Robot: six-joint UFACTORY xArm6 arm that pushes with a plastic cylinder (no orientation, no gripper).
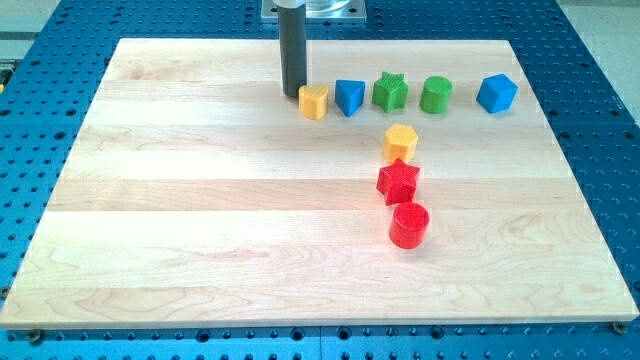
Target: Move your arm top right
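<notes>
My tip (292, 94) rests on the wooden board (200, 200) near the view's top, just left of a yellow heart (314, 101), touching or almost touching it. A row runs rightward from there: a blue triangular block (349, 97), a green star (390, 92), a green cylinder (436, 95) and a blue cube. Below the row lie a yellow hexagon (400, 142), a red star (398, 181) and a red cylinder (409, 225), in a column.
The board lies on a blue perforated table (600, 150). The arm's metal mount (312, 8) shows at the view's top edge above the rod.
</notes>
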